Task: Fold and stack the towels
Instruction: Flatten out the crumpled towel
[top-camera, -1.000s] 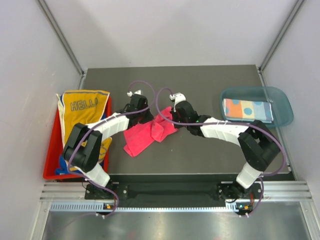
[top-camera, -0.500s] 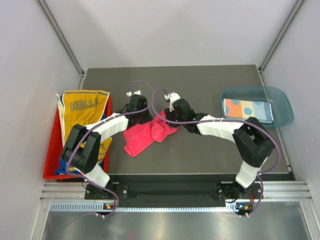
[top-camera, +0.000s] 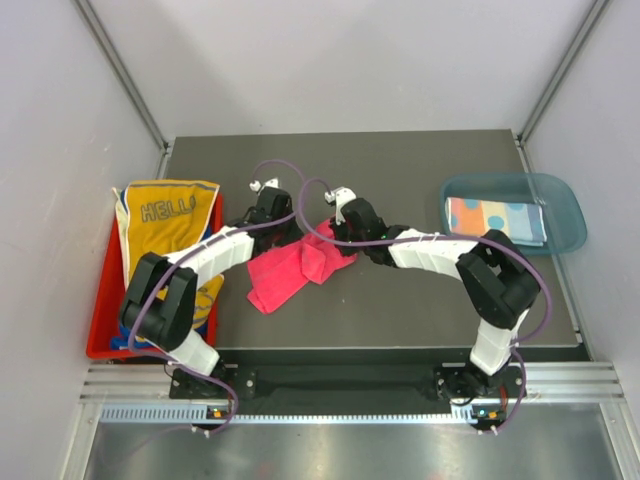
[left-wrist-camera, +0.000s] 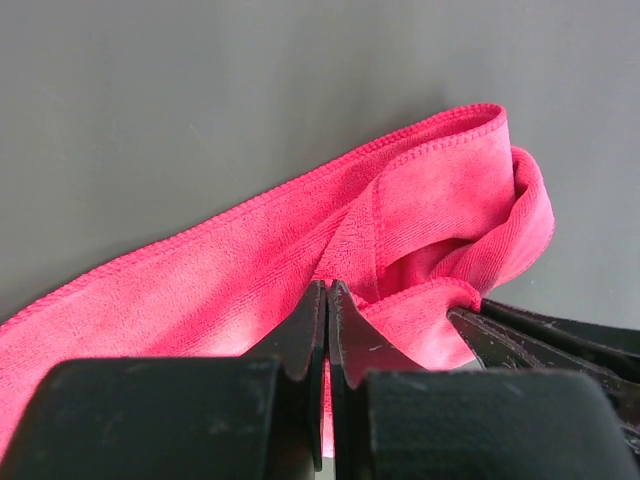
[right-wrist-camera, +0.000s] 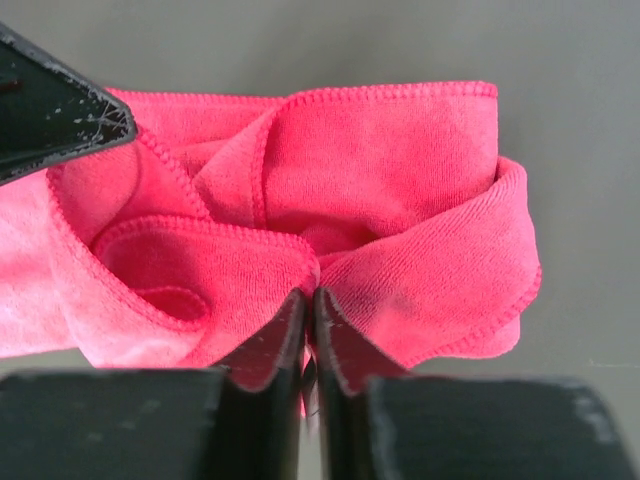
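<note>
A hot pink towel (top-camera: 288, 270) lies crumpled on the dark table, mid-left. My left gripper (top-camera: 281, 232) is shut on its far edge; the left wrist view shows the jaws (left-wrist-camera: 327, 300) pinching the pink cloth (left-wrist-camera: 250, 290). My right gripper (top-camera: 337, 236) is shut on the same towel's far right corner; the right wrist view shows the jaws (right-wrist-camera: 309, 305) closed on bunched pink cloth (right-wrist-camera: 380, 180). A yellow "HELLO" towel (top-camera: 165, 215) drapes over the red tray. A folded light blue towel with orange dots (top-camera: 495, 219) lies in the teal bin.
The red tray (top-camera: 100, 340) stands at the left table edge with a bit of blue cloth (top-camera: 125, 335) under the yellow towel. The translucent teal bin (top-camera: 565, 225) stands at the right edge. Grey walls close in on both sides.
The right gripper has moved slightly to the left; the left gripper has hardly moved, and the pink towel lies much as before. Both stay shut on it.
</note>
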